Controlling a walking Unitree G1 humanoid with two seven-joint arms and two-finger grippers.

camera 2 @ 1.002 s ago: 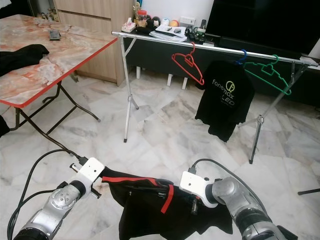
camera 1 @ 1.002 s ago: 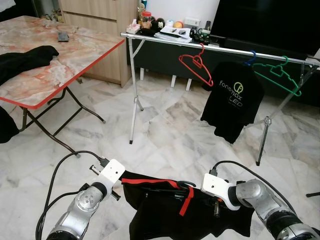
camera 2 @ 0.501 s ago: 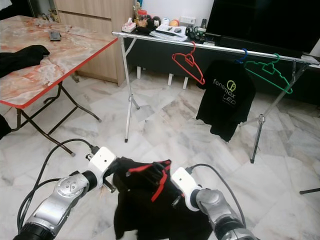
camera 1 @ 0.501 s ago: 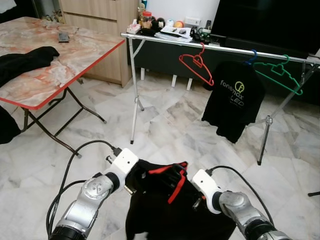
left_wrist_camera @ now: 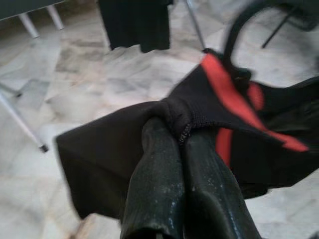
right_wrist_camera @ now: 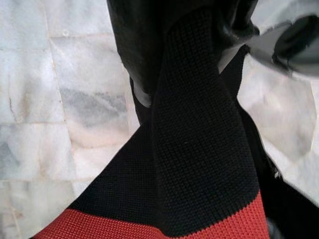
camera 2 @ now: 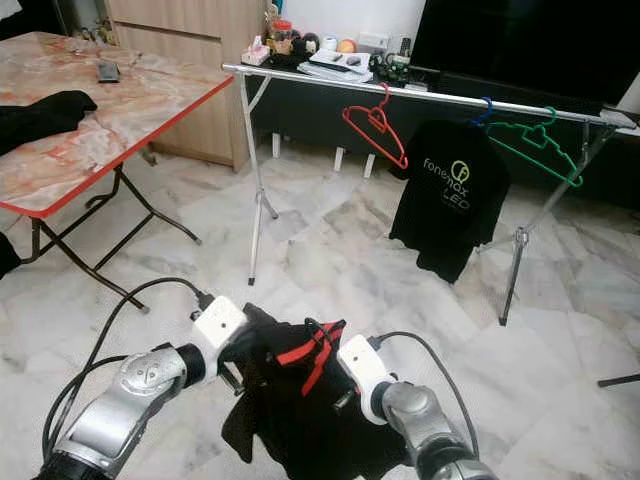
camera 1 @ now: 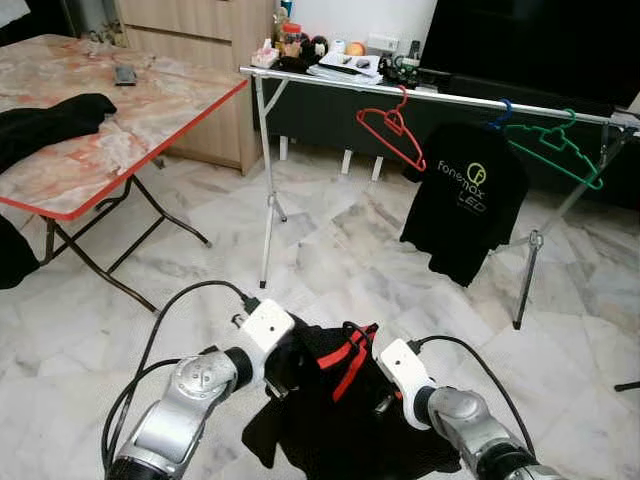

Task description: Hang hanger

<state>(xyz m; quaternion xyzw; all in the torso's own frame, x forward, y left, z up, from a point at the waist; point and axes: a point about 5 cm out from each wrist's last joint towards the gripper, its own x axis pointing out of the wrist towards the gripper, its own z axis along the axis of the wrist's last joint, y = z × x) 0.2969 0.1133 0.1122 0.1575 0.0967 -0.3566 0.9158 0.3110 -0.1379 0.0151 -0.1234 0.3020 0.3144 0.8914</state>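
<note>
Both silver arms are drawing closer together than a second ago, so the black garment with red trim [camera 1: 345, 400] that was stretched wide between them is now hanging bunched in a loose heap above the white marble floor [camera 1: 330, 250]. On the left, the left pincer [left_wrist_camera: 180, 130] is pressing its two black fingers [left_wrist_camera: 154, 174] together on a gathered fold of the black fabric, its forearm angling inward from the lower left. On the right, the right pincer [right_wrist_camera: 187, 55] is reaching in from the lower right with black knit cloth running between its fingers; whether it is clamping cannot be told. A dark hanger hook [camera 1: 350, 330] is poking up from the bundle's top. Beyond, a silver metal clothes rail [camera 1: 430, 97] is carrying a red plastic hanger [camera 1: 392, 128], a black printed T-shirt [camera 1: 465, 200] and a green plastic hanger [camera 1: 555, 150]. To the left, a marble-patterned folding tabletop with red edging [camera 1: 110, 130] is bearing another dark cloth [camera 1: 45, 120].
</note>
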